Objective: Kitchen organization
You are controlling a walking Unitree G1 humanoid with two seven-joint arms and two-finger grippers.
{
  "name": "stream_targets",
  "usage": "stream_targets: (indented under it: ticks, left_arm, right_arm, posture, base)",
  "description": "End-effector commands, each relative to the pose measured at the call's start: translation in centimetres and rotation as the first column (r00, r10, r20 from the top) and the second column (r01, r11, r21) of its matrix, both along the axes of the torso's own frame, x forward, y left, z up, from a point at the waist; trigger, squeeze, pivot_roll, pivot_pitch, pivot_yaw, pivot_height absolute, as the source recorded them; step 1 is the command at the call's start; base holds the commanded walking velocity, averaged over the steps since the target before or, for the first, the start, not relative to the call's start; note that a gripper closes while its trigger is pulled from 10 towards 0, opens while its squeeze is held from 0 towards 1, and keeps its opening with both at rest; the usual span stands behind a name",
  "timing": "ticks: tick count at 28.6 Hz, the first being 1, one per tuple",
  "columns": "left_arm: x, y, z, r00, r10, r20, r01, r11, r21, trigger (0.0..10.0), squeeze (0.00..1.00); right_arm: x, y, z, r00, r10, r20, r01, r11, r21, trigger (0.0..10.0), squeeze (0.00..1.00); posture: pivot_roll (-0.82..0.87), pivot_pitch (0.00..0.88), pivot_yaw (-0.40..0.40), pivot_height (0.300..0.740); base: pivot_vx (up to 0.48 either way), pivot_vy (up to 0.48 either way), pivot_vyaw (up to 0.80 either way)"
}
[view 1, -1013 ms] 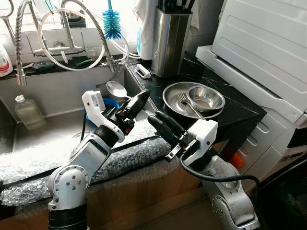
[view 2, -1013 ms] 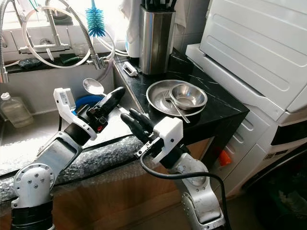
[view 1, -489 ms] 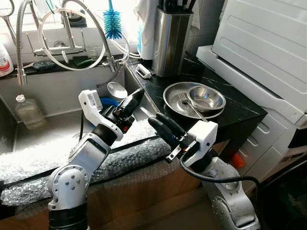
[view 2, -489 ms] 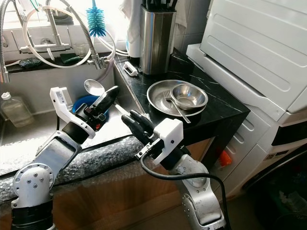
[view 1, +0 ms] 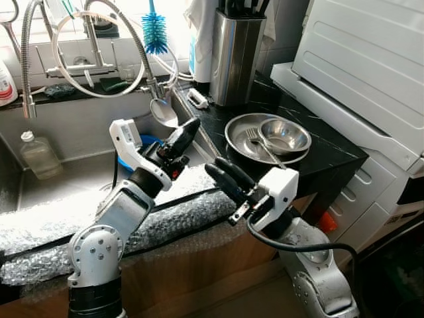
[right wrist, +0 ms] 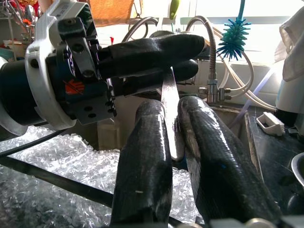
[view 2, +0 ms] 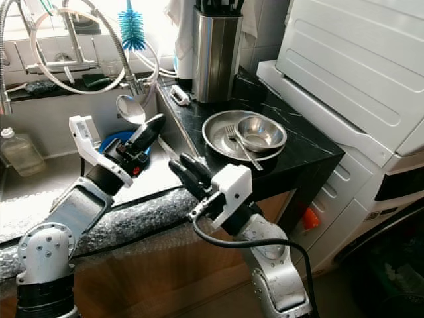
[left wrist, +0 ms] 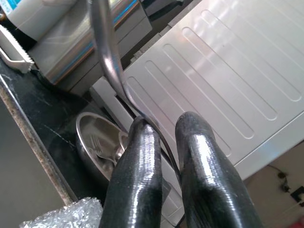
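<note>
A bottle (view 1: 38, 156) stands in the sink (view 1: 73, 173) at far left, under the faucet (view 1: 93, 41) and a blue brush (view 1: 154, 32). Bubble wrap (view 1: 165, 218) covers the sink's front edge. The left gripper (view 1: 187, 128) is raised over the sink's right end, its fingers clenched on the handle of a ladle (view 1: 163, 111), whose bowl stands up above the fingertips near the faucet hose. The ladle's long handle runs down toward the right gripper (view 1: 215, 170), just beside and below; that gripper's fingers (right wrist: 152, 142) sit on either side of the handle, though whether they pinch it cannot be told. On the black counter (view 1: 331, 156) to the right lies a steel plate (view 1: 240, 142) holding a fork (view 1: 260, 144) and a small bowl (view 1: 285, 135). A knife block (view 1: 236, 56) stands behind, and a white appliance (view 1: 371, 66) at far right.
</note>
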State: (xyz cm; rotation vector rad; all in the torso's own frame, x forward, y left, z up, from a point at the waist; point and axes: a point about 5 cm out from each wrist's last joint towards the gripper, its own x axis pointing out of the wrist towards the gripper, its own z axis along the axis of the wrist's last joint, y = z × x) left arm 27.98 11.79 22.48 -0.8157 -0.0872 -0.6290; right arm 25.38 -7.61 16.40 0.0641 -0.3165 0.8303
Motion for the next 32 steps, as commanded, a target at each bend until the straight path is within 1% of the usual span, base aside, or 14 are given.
stream_targets:
  ticks: [1,8,9,10,16,20,24,25,26,28,29,30,31,32]
  left_arm:
    - [0.5,0.8,-0.1,0.999,0.052,-0.011,-0.052,0.998,0.031,0.0,0.00]
    - [0.7,1.7,0.2,0.996,0.094,0.002,-0.094,0.995,0.035,0.0,0.00]
    - [0.8,2.1,0.3,0.994,0.107,0.004,-0.107,0.994,0.032,0.0,0.00]
    - [1.0,2.4,0.4,0.992,0.123,0.005,-0.123,0.992,0.024,0.0,0.00]
    - [1.6,4.4,1.6,0.976,0.218,0.004,-0.216,0.971,-0.105,0.0,0.00]
    - [1.8,5.1,1.5,0.967,0.255,-0.013,-0.255,0.957,-0.138,0.0,0.00]
    - [2.2,7.0,2.8,0.906,0.423,0.017,-0.414,0.895,-0.162,0.0,0.00]
    - [2.4,7.4,3.1,0.866,0.496,0.063,-0.493,0.868,-0.059,0.0,0.00]
    - [2.4,7.4,3.1,0.866,0.496,0.063,-0.493,0.868,-0.059,0.0,0.00]
    - [2.6,7.5,3.2,0.795,0.575,0.193,-0.605,0.775,0.183,0.0,0.00]
    - [2.7,7.5,3.1,0.778,0.585,0.228,-0.627,0.742,0.235,0.1,0.00]
    - [2.7,7.6,3.1,0.755,0.599,0.267,-0.656,0.698,0.286,3.2,0.00]
    - [2.8,7.6,2.9,0.729,0.604,0.323,-0.685,0.634,0.359,9.8,0.00]
    - [2.8,7.6,2.9,0.729,0.604,0.323,-0.685,0.634,0.359,9.8,0.00]
  right_arm:
    - [0.0,0.0,0.6,1.000,-0.001,0.025,0.001,1.000,0.001,10.0,0.00]
    - [0.3,-0.2,0.4,1.000,-0.017,0.008,0.017,1.000,-0.002,10.0,0.00]
    - [0.4,-0.3,0.4,1.000,-0.024,0.002,0.024,1.000,0.000,10.0,0.24]
    - [0.5,-0.4,0.4,0.999,-0.034,-0.004,0.034,0.999,0.003,10.0,1.00]
    - [0.8,-0.5,0.3,0.999,-0.052,-0.012,0.052,0.999,0.007,10.0,1.00]
    - [0.8,-0.5,0.3,0.999,-0.051,-0.012,0.052,0.999,0.006,10.0,1.00]
    - [0.9,-0.6,0.3,0.998,-0.062,-0.012,0.062,0.998,0.003,10.0,1.00]
    - [0.9,-0.8,0.4,0.997,-0.073,-0.010,0.074,0.997,0.003,10.0,1.00]
    - [0.9,-0.8,0.4,0.997,-0.073,-0.010,0.074,0.997,0.003,10.0,1.00]
    - [1.1,-0.9,0.4,0.996,-0.094,-0.009,0.094,0.996,0.005,10.0,1.00]
    - [1.1,-1.0,0.4,0.995,-0.104,-0.007,0.104,0.995,0.007,10.0,1.00]
    - [1.2,-1.1,0.5,0.993,-0.121,-0.006,0.121,0.993,0.008,10.0,1.00]
    - [1.4,-1.3,0.5,0.989,-0.148,-0.003,0.148,0.989,0.010,10.0,1.00]
    - [1.4,-1.3,0.5,0.989,-0.148,-0.003,0.148,0.989,0.010,10.0,1.00]
  posture:
    - [-0.02,0.000,-0.044,0.740]
    - [-0.02,0.000,-0.045,0.740]
    - [-0.02,0.000,-0.045,0.740]
    - [-0.02,0.000,-0.045,0.740]
    - [-0.02,0.000,-0.046,0.740]
    - [-0.02,0.000,-0.046,0.740]
    - [-0.02,0.000,-0.048,0.740]
    - [-0.02,0.000,-0.049,0.740]
    - [-0.02,0.000,-0.049,0.740]
    - [-0.02,0.000,-0.048,0.740]
    - [-0.02,0.000,-0.048,0.740]
    - [-0.02,0.000,-0.048,0.740]
    - [-0.02,0.000,-0.046,0.740]
    - [-0.02,0.000,-0.046,0.740]
  base:
    - [0.000,0.000,0.00]
    - [0.000,0.000,0.00]
    - [0.000,0.000,0.00]
    - [0.000,0.000,0.00]
    - [0.000,0.000,0.00]
    - [0.000,0.000,0.00]
    - [0.000,0.000,0.00]
    - [0.000,0.000,0.00]
    - [0.000,0.000,0.00]
    - [0.000,0.000,0.00]
    - [0.000,0.000,0.00]
    - [0.000,0.000,0.00]
    - [0.000,0.000,0.00]
    - [0.000,0.000,0.00]
